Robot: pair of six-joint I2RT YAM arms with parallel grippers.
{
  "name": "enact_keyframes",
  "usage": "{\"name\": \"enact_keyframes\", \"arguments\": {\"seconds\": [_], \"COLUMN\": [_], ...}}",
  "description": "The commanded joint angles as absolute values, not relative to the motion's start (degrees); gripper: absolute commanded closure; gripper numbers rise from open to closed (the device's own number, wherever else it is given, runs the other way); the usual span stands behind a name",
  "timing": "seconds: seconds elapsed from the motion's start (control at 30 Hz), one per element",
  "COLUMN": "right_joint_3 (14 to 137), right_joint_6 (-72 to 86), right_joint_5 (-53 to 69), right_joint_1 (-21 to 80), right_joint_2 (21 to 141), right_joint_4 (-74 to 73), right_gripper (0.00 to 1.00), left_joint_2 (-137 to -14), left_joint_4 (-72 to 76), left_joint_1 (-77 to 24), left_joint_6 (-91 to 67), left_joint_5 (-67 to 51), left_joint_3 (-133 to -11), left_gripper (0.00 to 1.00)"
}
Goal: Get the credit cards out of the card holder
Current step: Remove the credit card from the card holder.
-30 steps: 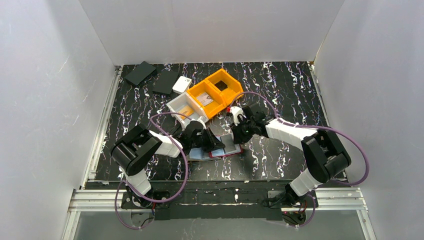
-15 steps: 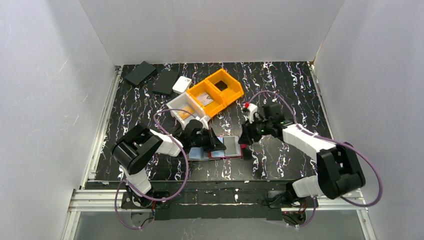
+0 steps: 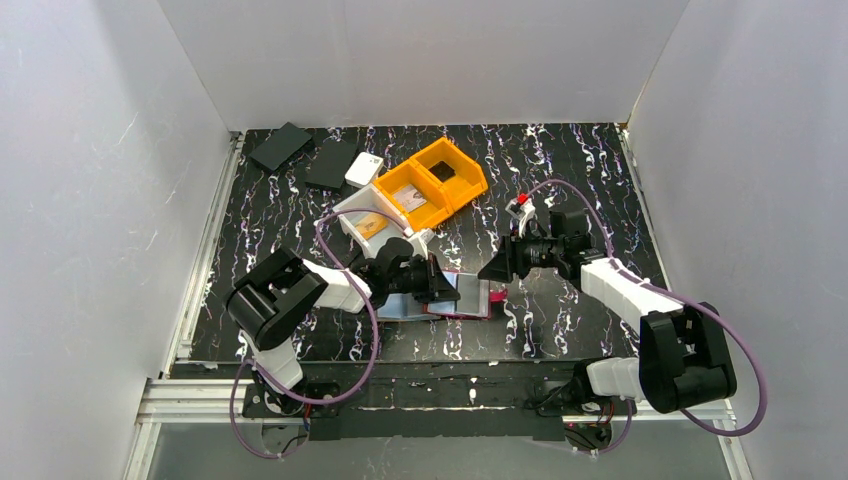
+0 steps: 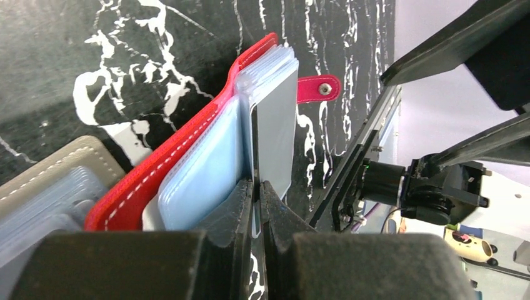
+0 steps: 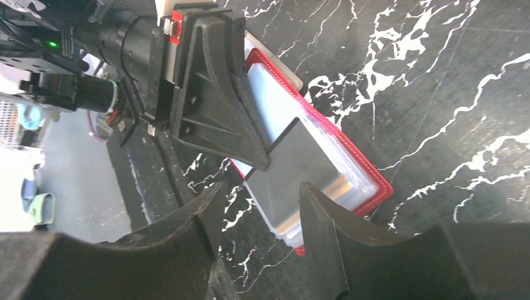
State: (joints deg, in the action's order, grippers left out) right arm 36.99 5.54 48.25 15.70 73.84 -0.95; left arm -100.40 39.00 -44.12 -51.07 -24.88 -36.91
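The red card holder [image 3: 470, 297] lies open on the black marbled table, its clear sleeves fanned up. My left gripper [image 3: 443, 288] is shut on the near edge of a grey card [image 4: 275, 131] that stands partly out of the sleeves of the holder [image 4: 187, 131]. The red strap with a snap [image 4: 315, 89] sticks out on the far side. My right gripper [image 3: 497, 268] is open and empty, just right of the holder and above it. In the right wrist view its fingers straddle the grey card [image 5: 300, 169] and the holder's rim [image 5: 375, 187] without touching them.
A beige card holder [image 4: 62, 169] lies under my left gripper beside the red one. Orange bins [image 3: 430, 185] and a white bin [image 3: 372, 222] stand behind the holder. Two black flat items [image 3: 280, 146] and a small white box [image 3: 364, 170] lie at the back left.
My right gripper has drawn back to the right, away from the holder. My left gripper has pushed forward to the right with the card, and the holder has shifted slightly right.
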Motion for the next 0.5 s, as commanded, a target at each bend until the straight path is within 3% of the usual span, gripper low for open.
{"name": "enact_keyframes", "arguments": {"seconds": [0.0,0.47], "right_joint_3": [35.80,33.49], "right_joint_6": [11.50,15.59], "right_joint_5": [51.36,46.50], "right_joint_1": [14.97,12.39], "right_joint_2": [72.52,75.90], "right_joint_4": [5.50,8.77], "right_gripper": [0.44,0.48], "left_joint_2": [-100.90,-105.41], "left_joint_4": [44.90,51.71], "left_joint_1": [-44.77,-45.08], "left_joint_6": [-52.96,-59.89], "left_joint_5": [-25.01,-21.04], "left_joint_3": [-38.84,-37.68], "left_gripper": [1.00,1.00]}}
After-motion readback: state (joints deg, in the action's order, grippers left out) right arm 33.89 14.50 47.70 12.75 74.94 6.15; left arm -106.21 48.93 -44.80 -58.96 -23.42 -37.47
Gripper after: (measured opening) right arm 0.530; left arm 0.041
